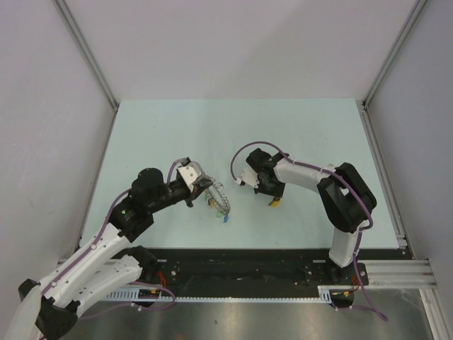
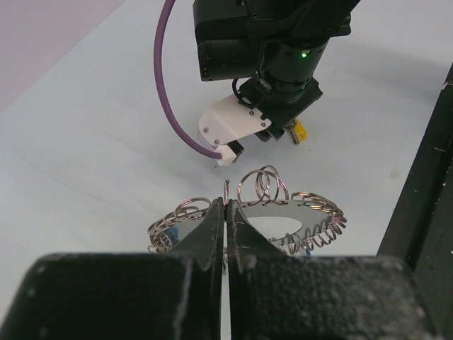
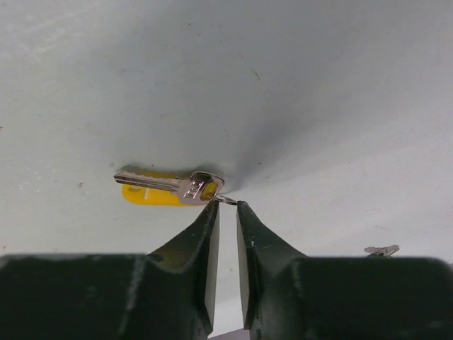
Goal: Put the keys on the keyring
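**Left arm.** The left gripper [image 2: 225, 207] has its jaws pressed fully together on the near rim of the keyring [image 2: 315, 205]. A thin wire end stands up just past the fingertips. The keyring is a grey metal ring edged all round with wire coils, and it extends away from the fingers. In the top view it sits just beyond the gripper, near the middle of the table [image 1: 297, 127]. Small keys [image 1: 221, 218] with green and blue heads hang at its near side. Whether they touch the table cannot be told.

**Right arm.** The right gripper [image 3: 226, 212] points down at the table with its jaws standing narrowly apart, a slim gap showing between the two fingers. Their tips flank a small wire loop at the head of the yellow key [image 3: 191, 188]. Whether they pinch the loop cannot be told. This key lies flat on the table, its silver blade pointing to the left in the wrist view, with yellow plastic showing along its lower edge. A further small silver piece [image 3: 382, 249] lies on the table well to the right of the fingers; it is too small to identify.

**Layout.** The two grippers face each other across the middle of the table, near but apart. A purple cable [image 2: 170, 106] loops from the right wrist.
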{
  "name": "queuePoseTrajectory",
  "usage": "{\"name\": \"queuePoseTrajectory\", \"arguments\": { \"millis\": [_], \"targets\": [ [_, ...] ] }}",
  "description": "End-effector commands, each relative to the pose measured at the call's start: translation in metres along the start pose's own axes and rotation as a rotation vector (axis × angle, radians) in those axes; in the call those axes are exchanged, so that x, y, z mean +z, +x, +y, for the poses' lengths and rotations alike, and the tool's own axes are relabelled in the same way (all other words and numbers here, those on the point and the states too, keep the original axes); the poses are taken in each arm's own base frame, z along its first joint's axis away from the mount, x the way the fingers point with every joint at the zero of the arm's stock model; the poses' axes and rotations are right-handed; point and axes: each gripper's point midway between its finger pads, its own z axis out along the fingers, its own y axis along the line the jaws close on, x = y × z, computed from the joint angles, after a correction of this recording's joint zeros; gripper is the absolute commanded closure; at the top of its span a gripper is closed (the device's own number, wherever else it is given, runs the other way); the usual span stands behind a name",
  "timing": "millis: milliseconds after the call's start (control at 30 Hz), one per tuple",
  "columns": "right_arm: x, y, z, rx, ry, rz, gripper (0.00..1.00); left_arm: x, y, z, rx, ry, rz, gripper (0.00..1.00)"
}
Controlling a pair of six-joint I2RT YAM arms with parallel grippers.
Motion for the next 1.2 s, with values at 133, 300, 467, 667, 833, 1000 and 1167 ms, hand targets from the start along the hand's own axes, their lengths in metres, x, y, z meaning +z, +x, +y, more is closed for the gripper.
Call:
{"name": "queuePoseTrajectory", "arguments": {
  "millis": [133, 300, 467, 667, 833, 1000, 1167],
  "targets": [
    [-0.017, -0.013, 0.009, -0.006, -0.044, -0.039, 1.0, -0.003, -0.035, 0.005, 0.056, -0.014, -0.102, 1.0],
    [-0.028, -0.017, 0.012, 0.093, -0.071, -0.1, 1.0, -0.003, -0.035, 0.005, 0.057, -0.016, -0.104, 1.0],
    [-0.043, -0.024, 0.016, 0.226, -0.092, -0.175, 1.0, -0.003, -0.034, 0.006, 0.056, -0.02, -0.095, 1.0],
    [-0.064, -0.032, 0.024, 0.461, -0.086, -0.298, 1.0, -0.003, -0.034, 0.009, 0.054, -0.034, -0.094, 1.0],
    [-0.066, -0.022, 0.034, 0.566, -0.061, -0.382, 0.96, -0.002, -0.033, 0.009, 0.052, -0.034, -0.088, 1.0],
    [-0.067, -0.014, 0.024, 0.512, -0.099, -0.431, 0.65, -0.003, -0.031, 0.01, 0.055, -0.04, -0.079, 1.0],
    [-0.064, -0.019, 0.005, 0.457, -0.219, -0.541, 0.59, -0.001, -0.028, 0.011, 0.062, -0.044, -0.065, 1.0]
  ]
}}
